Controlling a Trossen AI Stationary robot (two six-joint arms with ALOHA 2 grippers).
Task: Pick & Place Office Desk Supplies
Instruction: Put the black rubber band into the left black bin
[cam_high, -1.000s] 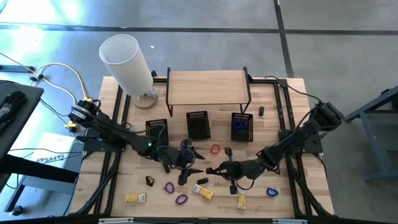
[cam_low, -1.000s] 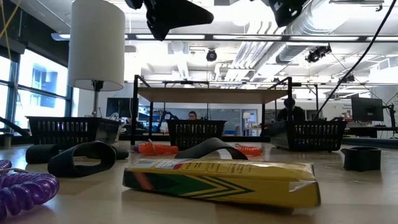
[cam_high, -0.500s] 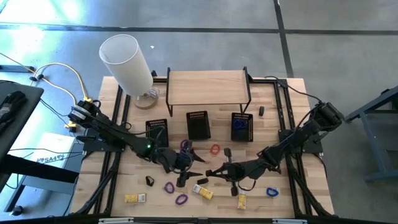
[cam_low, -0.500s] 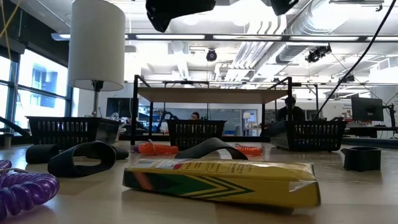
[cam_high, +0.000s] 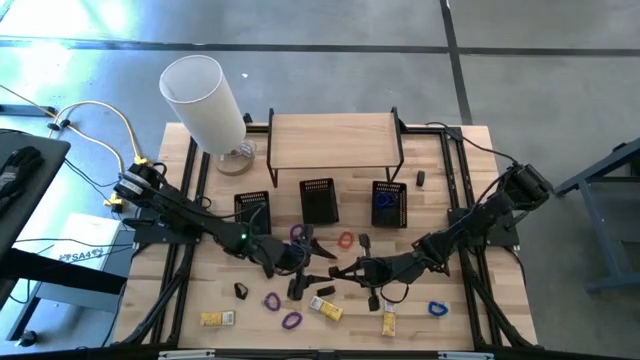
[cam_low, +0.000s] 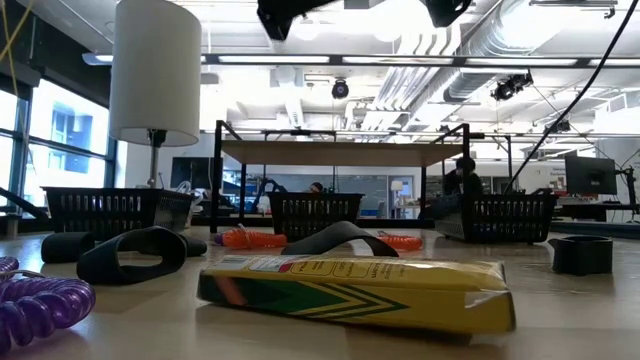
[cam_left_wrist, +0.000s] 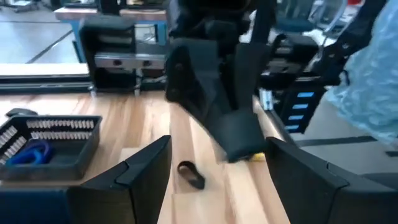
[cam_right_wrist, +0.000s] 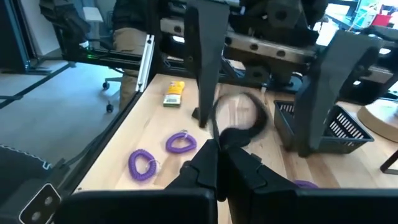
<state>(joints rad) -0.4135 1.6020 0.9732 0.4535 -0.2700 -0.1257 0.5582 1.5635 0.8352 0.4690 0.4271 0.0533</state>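
In the high view my two grippers meet over the table's middle. My right gripper (cam_high: 342, 270) (cam_right_wrist: 217, 152) is shut on a black loop (cam_right_wrist: 239, 124). My left gripper (cam_high: 310, 256) (cam_left_wrist: 219, 144) is open, facing it, with a finger on either side of the right gripper's tip and touching nothing. On the wood lie purple loops (cam_high: 272, 300) (cam_high: 291, 320) (cam_high: 297, 232), a red-orange loop (cam_high: 346, 240), a blue loop (cam_high: 436, 308), black clips (cam_high: 241, 291) (cam_high: 365, 241) and yellow blocks (cam_high: 217, 318) (cam_high: 325, 306) (cam_high: 388, 322). The low view shows a yellow block (cam_low: 355, 290) lying flat up close. My right gripper pinches the black loop at its thick lower part (cam_right_wrist: 235, 138) between the two fingertips. The loop is lifted clear of the table and arches up beyond the fingers, between my left gripper's fingers.
Three black mesh baskets (cam_high: 252, 208) (cam_high: 318, 200) (cam_high: 390, 203) stand in a row in front of a wooden shelf (cam_high: 335, 140); the right one holds blue loops. A tall white lamp (cam_high: 205, 100) stands at the far left corner.
Both grippers have risen, moving almost out of the top of the low view. My left gripper has also shifted a little toward the table's right, closer to my right gripper. The things on the table have stayed put.
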